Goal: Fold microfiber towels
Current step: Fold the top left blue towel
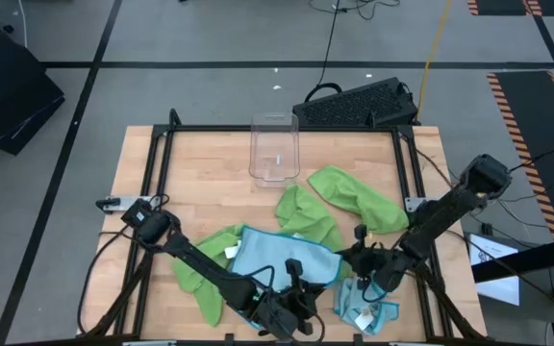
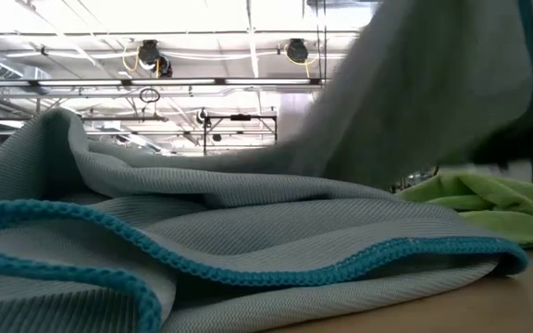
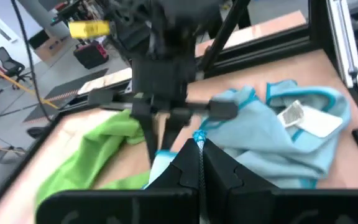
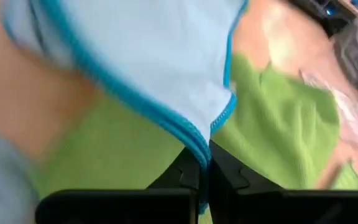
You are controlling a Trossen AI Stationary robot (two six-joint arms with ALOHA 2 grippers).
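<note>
The light blue microfiber towel with a darker blue stitched hem (image 1: 272,255) is held up above the front part of the wooden worktop (image 1: 200,159), between the two arms. The left tool (image 3: 201,146) is closed on the hem of this towel; its two dark fingers meet with the blue edge pinched between them. The right tool (image 4: 204,163) is also closed on the hem of the same towel, and the cloth rises from its fingertips like a sheet.

Only the high view gives the whole layout: a lime green microfiber towel (image 1: 195,279) lies under the blue one toward the front left corner, two more lime green towels (image 1: 354,197) lie near the middle and the right edge, and a second, crumpled light blue towel (image 1: 364,306) rests by the front right corner. A clear plastic bin (image 1: 274,149) stands toward the back edge. The left wrist view also shows the white tag (image 3: 291,115) on that crumpled towel.

In the low view, blue cloth (image 2: 248,222) fills the lower half and the upper right, with the ceiling showing above, and part of the right tool shows dark at the right edge; a strip of green towel (image 2: 489,199) shows at the side. The right wrist view is blurred toward its borders.
</note>
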